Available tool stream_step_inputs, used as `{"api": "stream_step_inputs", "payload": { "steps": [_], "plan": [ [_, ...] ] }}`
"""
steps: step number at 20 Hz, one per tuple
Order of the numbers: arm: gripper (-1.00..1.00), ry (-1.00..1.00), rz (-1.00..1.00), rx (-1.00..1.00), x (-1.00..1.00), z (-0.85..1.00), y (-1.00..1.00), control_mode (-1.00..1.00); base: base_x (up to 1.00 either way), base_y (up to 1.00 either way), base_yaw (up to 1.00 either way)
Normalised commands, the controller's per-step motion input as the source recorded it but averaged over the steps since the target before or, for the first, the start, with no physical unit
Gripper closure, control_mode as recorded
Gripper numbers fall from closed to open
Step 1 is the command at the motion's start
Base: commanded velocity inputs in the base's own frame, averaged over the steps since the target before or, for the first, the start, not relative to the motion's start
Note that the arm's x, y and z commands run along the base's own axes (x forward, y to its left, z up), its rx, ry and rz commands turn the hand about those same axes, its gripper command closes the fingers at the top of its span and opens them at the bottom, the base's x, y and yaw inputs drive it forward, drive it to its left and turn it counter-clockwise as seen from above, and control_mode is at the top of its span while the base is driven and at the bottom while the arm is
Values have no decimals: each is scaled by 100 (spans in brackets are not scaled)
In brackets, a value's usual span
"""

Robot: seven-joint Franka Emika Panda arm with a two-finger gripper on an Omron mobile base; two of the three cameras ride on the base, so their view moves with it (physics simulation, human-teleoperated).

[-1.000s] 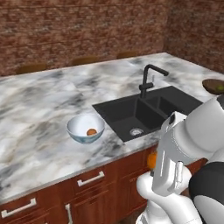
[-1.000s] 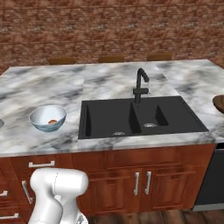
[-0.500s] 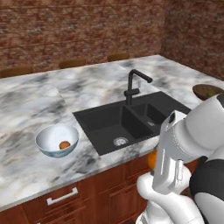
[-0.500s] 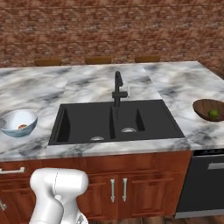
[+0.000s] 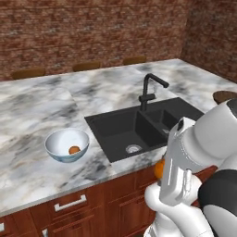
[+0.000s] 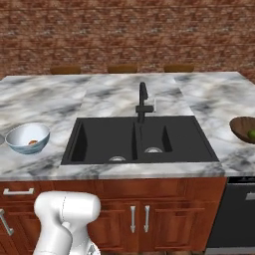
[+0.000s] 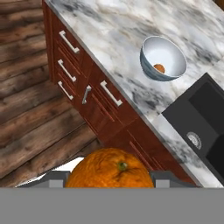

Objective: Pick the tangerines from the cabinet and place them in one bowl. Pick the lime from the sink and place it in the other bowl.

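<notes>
Base has driven sideways since a second ago: whole scene slid in both base views, nothing on the bench itself moved. You now get the dark brown wooden shallow bowl (image 6: 244,130) at the right edge of the right base view, with a small green lime (image 6: 251,133) in it, partly cut off by the frame. Earlier it sat further out of frame.

Your hand (image 7: 109,175) is clamped on a round orange tangerine (image 7: 109,169), fingers on either side of it, held low in front of the reddish-brown drawer fronts (image 7: 78,83), off the bench edge. In the left base view you can see a sliver of that orange fruit (image 5: 159,169) behind the white arm.

Second small orange tangerine (image 5: 73,150) lies inside the glossy pale blue-white round bowl (image 5: 60,139), which stands on the grey-white marble bench (image 5: 37,111) just left of the black rectangular double sink (image 6: 104,137). Angular black faucet (image 6: 143,102) stands behind the sink's divider. Brown bowl is well apart from the pale one, on the far side of the sink.
</notes>
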Motion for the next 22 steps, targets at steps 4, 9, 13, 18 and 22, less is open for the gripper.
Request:
{"api": "stream_step_inputs", "payload": {
  "steps": [4,9,13,18,22],
  "plan": [
    [100,0,0,0,0,0,0,100,47,12,1],
    [100,-3,0,0,41,3,30,-100,10,5,0],
    [100,-2,-2,0,58,7,48,-100,0,0,0],
    [100,-2,-2,0,61,2,39,-100,0,0,0],
    [100,-1,-1,0,73,0,38,-100,0,0,0]
  ]
}}
